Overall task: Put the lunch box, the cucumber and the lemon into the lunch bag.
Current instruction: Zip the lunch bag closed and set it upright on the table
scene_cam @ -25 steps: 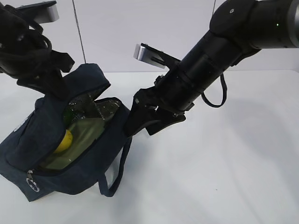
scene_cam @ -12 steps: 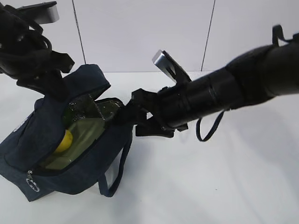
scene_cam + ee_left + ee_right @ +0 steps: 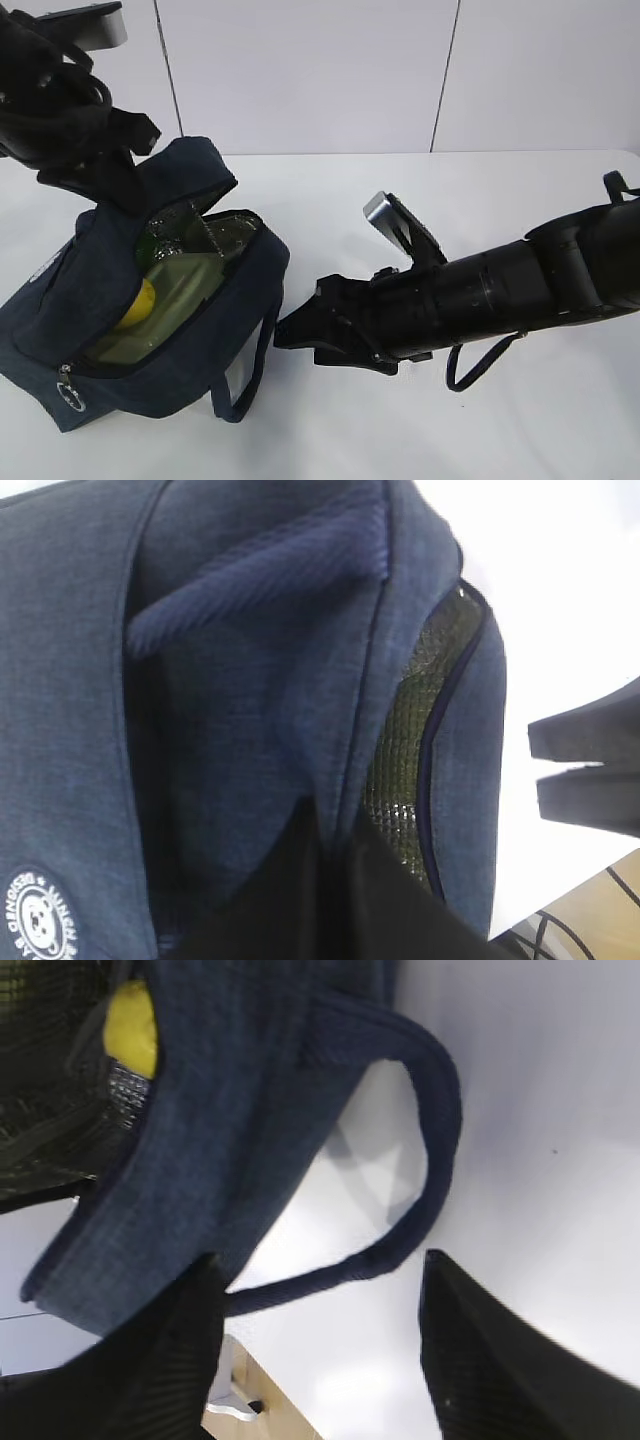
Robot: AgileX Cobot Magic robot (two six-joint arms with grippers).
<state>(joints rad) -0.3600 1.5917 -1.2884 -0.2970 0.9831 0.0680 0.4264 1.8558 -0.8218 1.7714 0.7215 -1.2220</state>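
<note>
Exterior view: right gripper now pulled back from the mouth of the lunch bag and dropped low over the white table, a second ago up at the bag's rim; jaws parted, nothing between them. Lemon and pale-lidded lunch box lying inside the open bag, a dark green patch at the back of the opening perhaps the cucumber, not certain. Left gripper clamped on the bag's raised flap, holding the mouth open. Judged from this: loading likely not done yet, the right gripper only dipping down beside the bag's handle. Left wrist view: navy fabric pinched tight between the closed fingers, silver quilted lining at the edge; round white badge with a bear face and ringed lettering too small to read. Right wrist view: fingers spread apart and empty, loop handle on the table beyond them, lemon peeking from the opening.
</note>
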